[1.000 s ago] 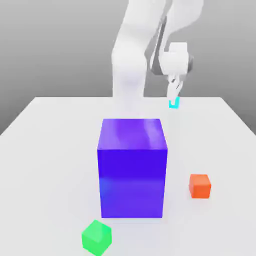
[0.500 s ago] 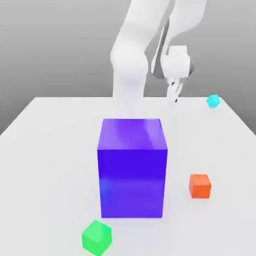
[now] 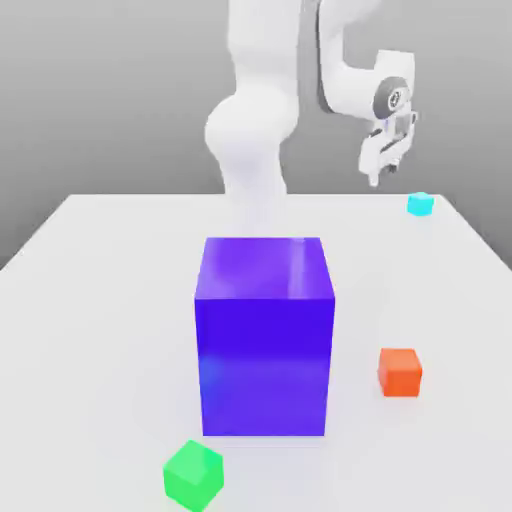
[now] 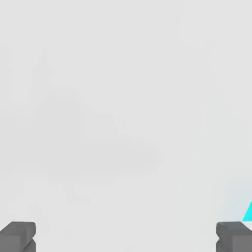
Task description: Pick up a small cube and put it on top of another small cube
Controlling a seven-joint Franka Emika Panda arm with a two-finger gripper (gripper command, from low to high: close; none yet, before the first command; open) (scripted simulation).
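Observation:
A small cyan cube (image 3: 420,204) rests on the white table (image 3: 100,300) at its far edge, toward the exterior view's right. My gripper (image 3: 377,172) hangs in the air above the table, a little up and to the left of that cube, not touching it. In the hand view my gripper (image 4: 126,237) is open: the two dark fingertips (image 4: 17,236) stand far apart with bare table between them. A sliver of the cyan cube (image 4: 248,212) peeks in beside one fingertip.
A big blue-purple block (image 3: 265,335) stands in the middle of the table. A small orange cube (image 3: 400,371) lies to its right and a small green cube (image 3: 193,474) near the front edge. The white arm rises behind the block.
The gripper opened and let go of the cyan cube, which went off to the right and now lies on the far edge. The hand rose and swung right.

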